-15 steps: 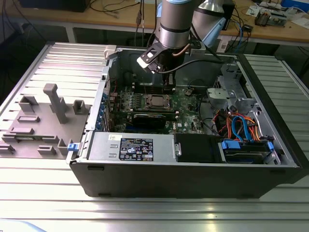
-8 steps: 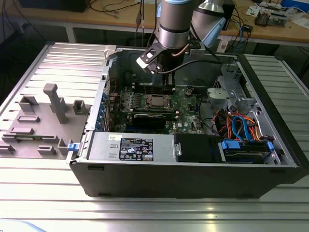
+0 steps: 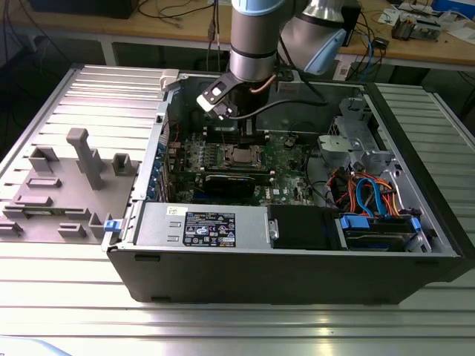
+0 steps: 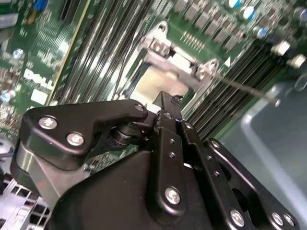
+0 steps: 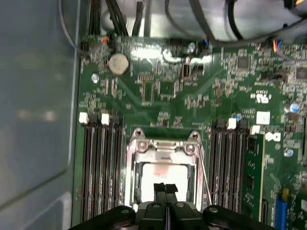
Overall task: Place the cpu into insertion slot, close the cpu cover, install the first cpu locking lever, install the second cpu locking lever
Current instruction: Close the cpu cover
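So, the open computer case (image 3: 297, 282) sits on the ribbed table (image 3: 223, 326), green motherboard (image 3: 293, 148) inside. The cpu (image 5: 160, 175) already sits in the insertion slot (image 5: 130, 184) mid-board, between 2 banks of memory slots (image 5: 100, 167), with the cpu cover (image 5: 165, 146) lying flat around it. 1 thin locking lever (image 5: 205, 179) runs along the cover's side. The fingers (image 5: 161, 188) are pinched fully together, gripping nothing, right over the cpu; can't tell if they touch it.

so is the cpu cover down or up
Looks down: the cpu cover lies flat around the cpu, whose pale top shows through its cut-out. One locking lever sticks up, unlatched.
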{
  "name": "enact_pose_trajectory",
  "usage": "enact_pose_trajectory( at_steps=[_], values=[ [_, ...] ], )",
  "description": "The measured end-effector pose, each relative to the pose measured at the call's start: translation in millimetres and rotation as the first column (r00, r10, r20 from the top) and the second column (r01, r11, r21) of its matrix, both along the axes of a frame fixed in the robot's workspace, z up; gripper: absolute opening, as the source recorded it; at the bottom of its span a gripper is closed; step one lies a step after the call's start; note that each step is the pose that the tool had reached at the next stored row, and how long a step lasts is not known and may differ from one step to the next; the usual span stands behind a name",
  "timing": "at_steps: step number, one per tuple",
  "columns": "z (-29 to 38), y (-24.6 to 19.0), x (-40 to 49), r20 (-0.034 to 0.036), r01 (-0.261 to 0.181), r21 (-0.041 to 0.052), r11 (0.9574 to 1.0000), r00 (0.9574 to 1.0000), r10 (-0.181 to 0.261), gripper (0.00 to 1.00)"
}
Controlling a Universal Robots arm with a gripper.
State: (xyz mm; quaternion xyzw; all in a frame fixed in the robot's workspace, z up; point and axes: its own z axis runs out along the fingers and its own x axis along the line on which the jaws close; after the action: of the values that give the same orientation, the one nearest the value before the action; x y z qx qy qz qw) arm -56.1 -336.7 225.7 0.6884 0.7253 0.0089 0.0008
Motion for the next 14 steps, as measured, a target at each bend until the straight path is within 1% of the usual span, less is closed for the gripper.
enact_pose_trajectory(
  at_steps=[3,5,13,14],
  values=[
    [-4.7,0.0,-9.5,-0.0001,-0.003,-0.0001,1.0,1.0,0.003,0.11],
    [-7.9,0.0,-12.8,0.0,-0.004,0.0,1.0,1.0,0.004,0.11],
    [-19.8,0.0,-16.0,-0.0002,-0.009,-0.0002,1.0,1.0,0.009,0.11],
    [-19.8,0.0,-16.0,-0.0002,-0.009,-0.0002,1.0,1.0,0.009,0.11]
  ],
)
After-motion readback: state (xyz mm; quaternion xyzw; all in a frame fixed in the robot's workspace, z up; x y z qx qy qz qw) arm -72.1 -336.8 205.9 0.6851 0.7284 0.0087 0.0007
